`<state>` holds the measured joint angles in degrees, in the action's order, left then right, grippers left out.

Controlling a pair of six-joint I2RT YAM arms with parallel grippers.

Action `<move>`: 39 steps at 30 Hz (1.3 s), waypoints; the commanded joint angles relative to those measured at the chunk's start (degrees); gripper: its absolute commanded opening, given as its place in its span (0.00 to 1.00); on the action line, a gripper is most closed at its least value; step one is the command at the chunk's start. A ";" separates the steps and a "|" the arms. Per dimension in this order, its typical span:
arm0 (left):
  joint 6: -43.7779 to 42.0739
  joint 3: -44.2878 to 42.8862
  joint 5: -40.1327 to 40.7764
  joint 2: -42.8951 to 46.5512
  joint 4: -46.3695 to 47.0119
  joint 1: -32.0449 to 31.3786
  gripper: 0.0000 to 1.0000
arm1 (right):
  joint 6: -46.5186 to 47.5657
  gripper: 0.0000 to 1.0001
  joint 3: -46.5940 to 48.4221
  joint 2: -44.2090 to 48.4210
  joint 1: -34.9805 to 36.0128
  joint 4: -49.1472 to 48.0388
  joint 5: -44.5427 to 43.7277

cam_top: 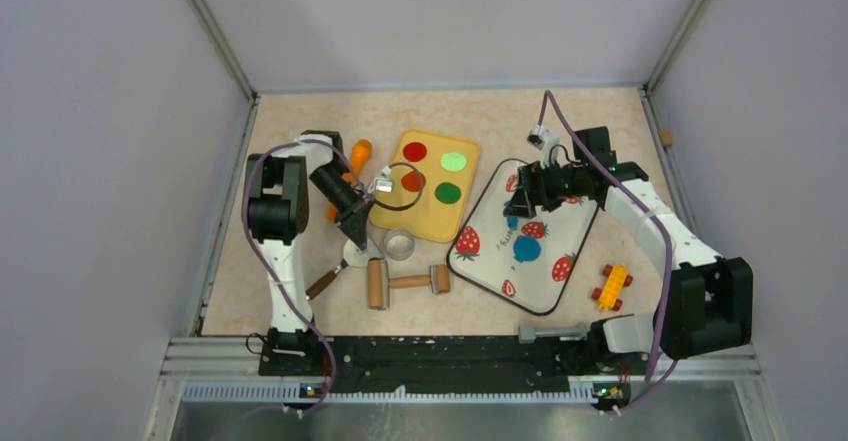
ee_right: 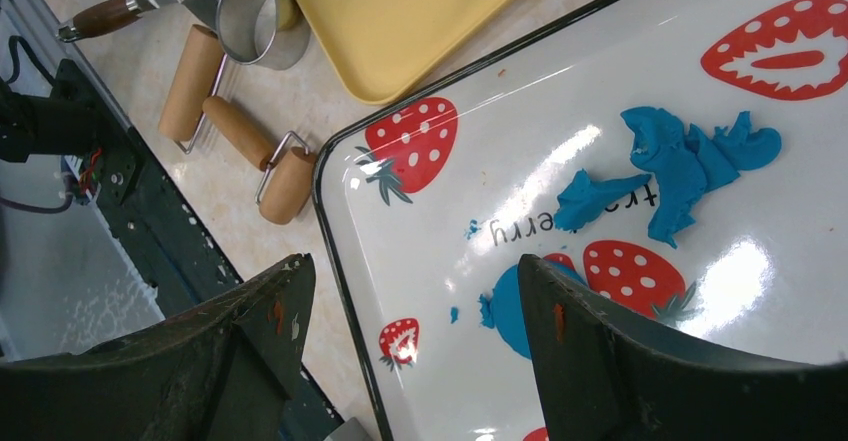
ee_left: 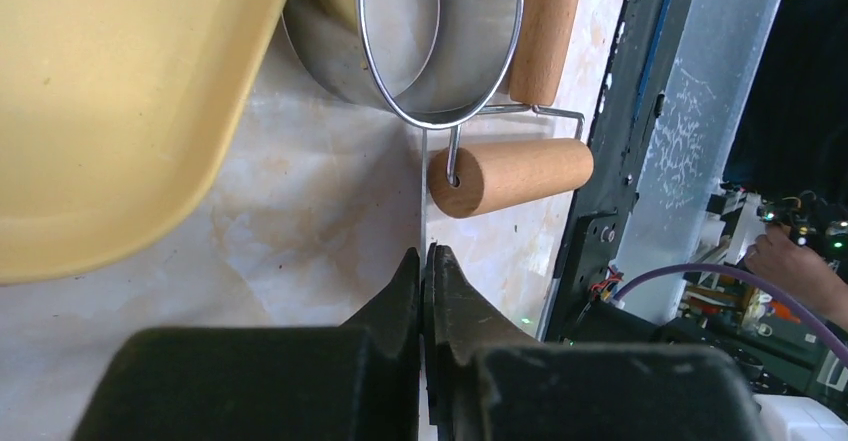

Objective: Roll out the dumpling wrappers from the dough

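Ragged blue dough scraps [ee_right: 680, 161] lie on the strawberry tray [ee_right: 420, 211], and show small in the top view [cam_top: 511, 223]. A flat round blue dumpling wrapper [cam_top: 527, 249] lies on the tray nearer the arms; my right finger partly hides the wrapper [ee_right: 510, 311]. My right gripper [ee_right: 415, 261] hovers open above the tray's left part [cam_top: 518, 201], holding nothing. My left gripper [cam_top: 358, 233] is shut on the thin metal blade [ee_left: 425, 191] of a brown-handled spatula [cam_top: 322, 283], seen edge-on between the fingertips [ee_left: 425, 253].
A yellow tray [cam_top: 400, 216] holds two red discs [cam_top: 414, 151] and two green discs [cam_top: 454, 161]. A metal ring cutter [cam_top: 400, 244] and a wooden double roller [cam_top: 407, 282] lie beside the spatula. An orange toy [cam_top: 358, 149] is behind the left arm, a yellow block [cam_top: 611, 286] right of the strawberry tray.
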<state>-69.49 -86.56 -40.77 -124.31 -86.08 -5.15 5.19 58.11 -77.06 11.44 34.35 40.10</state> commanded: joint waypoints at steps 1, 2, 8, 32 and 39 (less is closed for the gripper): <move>-4.53 0.19 1.38 3.73 -4.81 0.40 0.00 | 0.99 0.76 1.78 1.14 -0.36 -0.41 0.41; -4.19 0.75 2.51 4.94 -4.94 0.48 0.00 | 0.90 0.76 2.09 1.14 -0.37 -0.44 0.66; -2.82 2.73 7.80 12.93 -4.96 2.96 0.00 | 1.84 0.76 4.56 1.69 -0.35 1.11 -0.54; 116.21 15.08 7.97 35.55 89.16 -2.10 0.00 | -15.55 0.98 19.33 -8.41 6.32 -13.57 1.10; 120.97 17.58 15.31 35.17 92.58 -6.24 0.00 | -17.85 0.94 21.31 -13.84 11.41 -16.70 5.69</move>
<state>42.76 -70.39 -30.61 -89.54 -2.57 -8.86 -10.70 75.16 -89.76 20.36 22.28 41.15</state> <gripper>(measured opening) 0.012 0.951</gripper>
